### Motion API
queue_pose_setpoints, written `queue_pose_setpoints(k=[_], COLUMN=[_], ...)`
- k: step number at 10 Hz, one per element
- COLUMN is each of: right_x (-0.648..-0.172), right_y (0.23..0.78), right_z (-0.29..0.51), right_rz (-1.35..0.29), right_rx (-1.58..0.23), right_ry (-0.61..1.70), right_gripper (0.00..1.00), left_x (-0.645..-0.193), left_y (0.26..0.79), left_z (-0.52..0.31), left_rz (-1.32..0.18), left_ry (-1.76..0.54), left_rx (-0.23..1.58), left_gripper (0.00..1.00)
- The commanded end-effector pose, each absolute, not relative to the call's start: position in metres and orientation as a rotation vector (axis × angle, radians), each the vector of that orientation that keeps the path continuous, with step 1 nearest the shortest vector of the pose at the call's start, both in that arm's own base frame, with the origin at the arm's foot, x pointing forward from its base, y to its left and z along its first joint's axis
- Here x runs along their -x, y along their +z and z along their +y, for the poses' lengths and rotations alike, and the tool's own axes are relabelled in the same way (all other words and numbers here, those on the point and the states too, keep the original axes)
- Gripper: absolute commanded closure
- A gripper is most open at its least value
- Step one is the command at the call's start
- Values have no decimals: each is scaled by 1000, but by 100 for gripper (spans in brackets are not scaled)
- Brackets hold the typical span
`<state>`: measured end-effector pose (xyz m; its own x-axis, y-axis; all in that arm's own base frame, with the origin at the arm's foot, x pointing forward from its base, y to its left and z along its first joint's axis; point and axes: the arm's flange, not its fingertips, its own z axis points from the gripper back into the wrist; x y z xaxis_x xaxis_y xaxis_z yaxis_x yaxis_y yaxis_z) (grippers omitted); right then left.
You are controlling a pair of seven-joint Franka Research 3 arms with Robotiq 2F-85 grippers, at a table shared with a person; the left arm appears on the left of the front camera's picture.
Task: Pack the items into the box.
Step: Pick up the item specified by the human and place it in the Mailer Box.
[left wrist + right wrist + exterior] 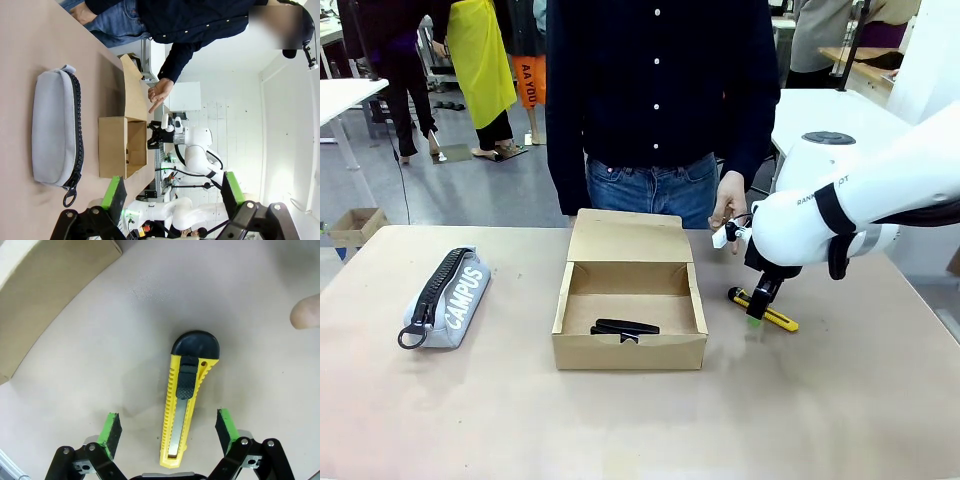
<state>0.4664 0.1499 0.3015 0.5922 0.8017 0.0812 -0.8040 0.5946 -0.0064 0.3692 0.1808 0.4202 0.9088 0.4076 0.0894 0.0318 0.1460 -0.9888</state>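
Right gripper (168, 419): wide open, one finger on each side of utility knife (186, 400), nothing gripped.
Left gripper (173, 184): open, empty.
Utility knife: flat on table (820, 400), right of box (630, 352).
Black object (625, 327): inside box, near front wall.

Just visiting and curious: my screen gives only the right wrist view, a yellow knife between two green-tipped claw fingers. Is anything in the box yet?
Observer: Yes, a flat black object lies inside the open cardboard box.
Operator: What else lies nearby?
Observer: A grey zipped "CAMPUS" pencil case, left of the box and apart from it.
Operator: And that fingertip at my picture's edge?
Observer: It is a person's hand, pointing down at the utility knife under the open right claw.
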Motion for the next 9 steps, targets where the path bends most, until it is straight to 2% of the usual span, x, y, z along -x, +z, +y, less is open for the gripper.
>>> queue_pose_setpoints(k=[1,3,4,5,6,7,9], right_x=[-474,-475,-476,-476,-476,-475,-476], right_y=[300,295,294,294,294,295,293], right_z=[147,147,148,148,147,146,146], right_rz=[-85,-65,-57,-45,-39,-37,-25], right_rx=[-65,-72,-82,-89,-89,-101,-108], right_ry=[948,957,969,969,966,971,962], right_gripper=[0,0,34,56,90,100,100], left_x=[-368,-368,-368,-368,-368,-368,-368], left_y=[422,422,422,422,422,422,422], left_z=[180,180,180,180,180,180,180], left_rz=[-387,-387,-387,-387,-387,-387,-387], left_ry=[270,270,270,270,270,270,270], left_rx=[1422,1422,1422,1422,1422,1422,1422], left_gripper=[0,0,0,0,0,0,0])
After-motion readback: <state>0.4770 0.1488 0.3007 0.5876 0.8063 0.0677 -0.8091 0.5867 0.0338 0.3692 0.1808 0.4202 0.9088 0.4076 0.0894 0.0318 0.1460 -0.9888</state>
